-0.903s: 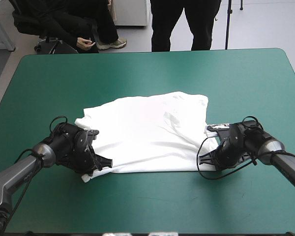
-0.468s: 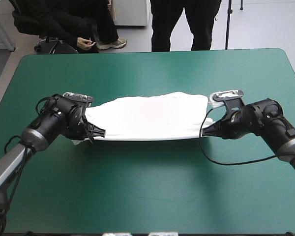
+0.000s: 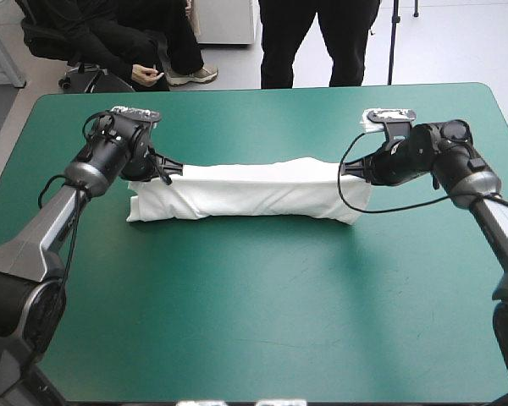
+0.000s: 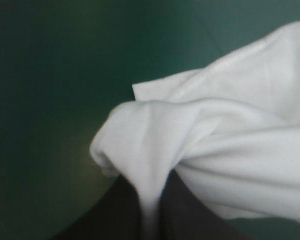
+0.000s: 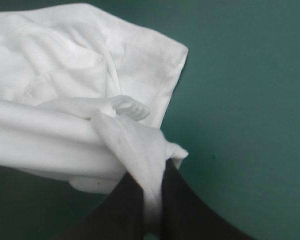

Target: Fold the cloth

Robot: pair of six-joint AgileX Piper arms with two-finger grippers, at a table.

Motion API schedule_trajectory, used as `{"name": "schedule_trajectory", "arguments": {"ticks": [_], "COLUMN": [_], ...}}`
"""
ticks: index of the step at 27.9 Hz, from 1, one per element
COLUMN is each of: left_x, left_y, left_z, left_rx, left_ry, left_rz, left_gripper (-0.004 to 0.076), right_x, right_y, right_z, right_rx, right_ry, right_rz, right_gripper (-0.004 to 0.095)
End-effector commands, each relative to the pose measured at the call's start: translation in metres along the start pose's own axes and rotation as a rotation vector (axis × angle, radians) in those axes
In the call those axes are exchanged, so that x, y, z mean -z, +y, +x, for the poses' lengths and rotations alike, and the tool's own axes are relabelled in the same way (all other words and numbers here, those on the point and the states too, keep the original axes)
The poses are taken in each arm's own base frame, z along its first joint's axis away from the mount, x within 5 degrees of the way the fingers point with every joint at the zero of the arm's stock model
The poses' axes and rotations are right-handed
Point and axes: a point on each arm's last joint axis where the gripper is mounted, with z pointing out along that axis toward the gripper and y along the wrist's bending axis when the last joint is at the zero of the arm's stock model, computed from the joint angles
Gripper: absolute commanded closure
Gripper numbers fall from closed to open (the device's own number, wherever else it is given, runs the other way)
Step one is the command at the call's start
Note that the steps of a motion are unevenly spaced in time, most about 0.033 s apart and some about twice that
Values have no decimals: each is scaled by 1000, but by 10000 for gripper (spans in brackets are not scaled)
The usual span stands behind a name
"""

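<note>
Count from my console: one T-shirt, a long folded band across mid-table on the teal-green cover; left gripper and right gripper, two in all, each pinched tight on one end.

— Is there any text, label or number to read here?
— No. Nothing readable shows, not on the T-shirt, not on the teal-green cover.
</note>
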Motion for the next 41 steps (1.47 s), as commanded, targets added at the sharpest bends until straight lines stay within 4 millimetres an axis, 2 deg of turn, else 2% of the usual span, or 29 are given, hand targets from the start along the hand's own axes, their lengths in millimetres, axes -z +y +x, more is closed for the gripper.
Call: {"name": "schedule_trajectory", "arguments": {"ticks": [1, 5, 9, 14, 16, 18, 22, 24, 26, 30, 32, 34, 35, 36, 37, 40, 41], "left_x": [13, -7, -33, -58, -62, -64, -65, -60, -49, -6, 19, 35, 44, 48, 53, 53, 52], "left_y": [16, 8, -3, -9, -10, -12, -15, -12, -3, 13, 16, 15, 13, 10, -1, -31, -52], "left_z": [-30, -47, -56, -57, -57, -57, -55, -54, -55, -58, -59, -59, -59, -59, -59, -59, -58], "left_rx": [16, 17, 33, 36, 38, 22, -23, 1, -7, 7, 21, 29, 29, 24, 9, -26, -66], "left_ry": [-126, -133, -114, -81, -77, -75, -56, -37, -31, -113, -180, -229, -253, -262, -273, -273, -283], "left_rz": [-38, -19, 25, 27, 29, 47, 131, 153, 119, 84, 116, 174, 215, 256, 343, 444, 463], "left_gripper": [739, 739, 739, 738, 719, 637, 372, 257, 218, 246, 309, 443, 570, 663, 733, 741, 741], "right_x": [11, -10, -32, -57, -65, -69, -72, -71, -63, -33, -13, 6, 16, 23, 39, 54, 56], "right_y": [-9, -15, -18, -21, -22, -23, -20, -19, -20, -26, -30, -35, -37, -38, -41, -39, -38], "right_z": [-29, -47, -59, -64, -62, -60, -59, -58, -58, -59, -60, -61, -62, -61, -60, -58, -58], "right_rx": [7, 20, 10, -10, -14, -18, -41, -47, -31, -23, -33, -55, -59, -54, -54, -54, -59], "right_ry": [-118, -103, -78, -42, -25, -3, 18, 28, 23, 6, -27, -67, -86, -99, -122, -135, -138], "right_rz": [-2, -24, -33, -45, -45, -47, -76, -108, -126, -130, -145, -160, -162, -163, -165, -181, -199], "right_gripper": [925, 926, 925, 923, 883, 773, 472, 385, 368, 368, 368, 368, 368, 368, 368, 372, 372]}}
